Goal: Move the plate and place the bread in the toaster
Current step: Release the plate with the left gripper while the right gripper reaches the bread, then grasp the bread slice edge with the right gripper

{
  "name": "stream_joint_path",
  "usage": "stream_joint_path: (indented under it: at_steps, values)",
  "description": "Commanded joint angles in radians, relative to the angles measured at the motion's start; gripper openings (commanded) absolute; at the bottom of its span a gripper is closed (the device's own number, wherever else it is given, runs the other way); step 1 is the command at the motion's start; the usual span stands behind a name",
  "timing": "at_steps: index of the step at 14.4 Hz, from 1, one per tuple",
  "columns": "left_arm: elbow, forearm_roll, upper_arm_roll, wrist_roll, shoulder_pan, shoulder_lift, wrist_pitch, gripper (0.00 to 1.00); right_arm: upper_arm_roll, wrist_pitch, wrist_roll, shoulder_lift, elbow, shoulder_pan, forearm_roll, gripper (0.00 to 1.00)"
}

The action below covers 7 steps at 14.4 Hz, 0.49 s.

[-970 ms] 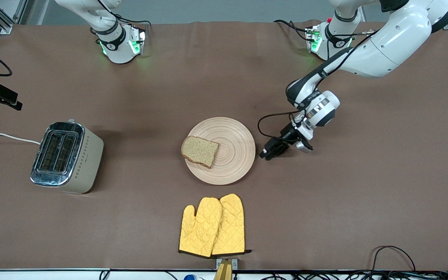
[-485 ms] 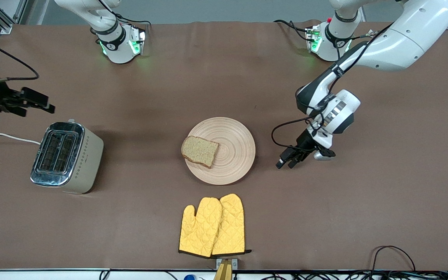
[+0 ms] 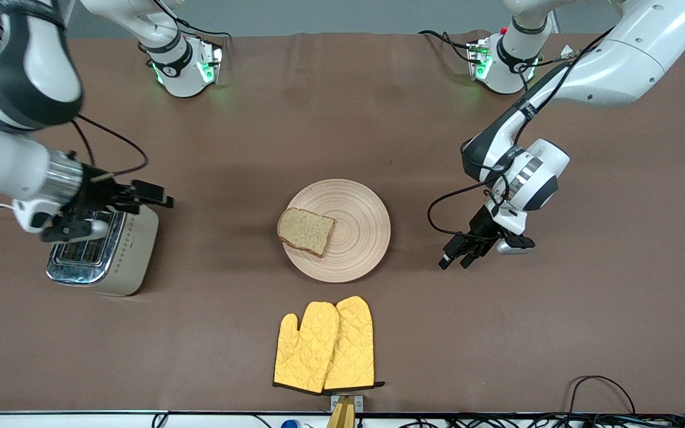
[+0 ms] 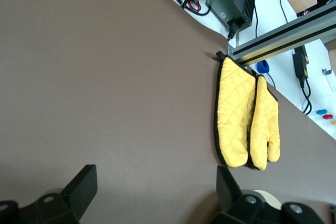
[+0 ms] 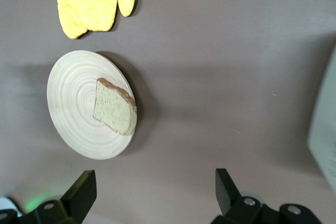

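Our right tool (image 3: 107, 208), spread wide and empty, has swung in over the toaster (image 3: 101, 241); our left tool (image 3: 460, 254), also wide and empty, has backed off the plate (image 3: 360, 223), toward its own end of the surface. The bread (image 3: 305, 230) lies on that plate's toaster-side edge, so the pickup looks next.

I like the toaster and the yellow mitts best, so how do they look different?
The toaster is a tall cream box with a shiny chrome top; the oven mitts are flat, quilted and bright yellow. The toaster is one thing, toward the right arm's end of the table; the mitts are two, overlapping, nearer the front camera. Both sit on the brown table, untouched.
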Motion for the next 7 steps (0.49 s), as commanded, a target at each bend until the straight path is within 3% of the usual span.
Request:
stream_joint_path:
  at_steps: [1, 4, 7]
  values:
    - [0.017, 0.100, -0.063, 0.021, 0.064, 0.030, 0.028, 1.00, -0.006, 0.093, 0.043, 0.042, -0.067, 0.069, 0.059, 1.00]
    - [0.011, 0.226, -0.127, 0.022, 0.132, 0.053, 0.025, 1.00, -0.006, 0.250, 0.044, 0.109, -0.137, 0.133, 0.133, 1.00]
    - [0.000, 0.260, -0.143, 0.024, 0.149, 0.050, 0.025, 1.00, -0.006, 0.421, 0.044, 0.172, -0.203, 0.210, 0.211, 1.00]
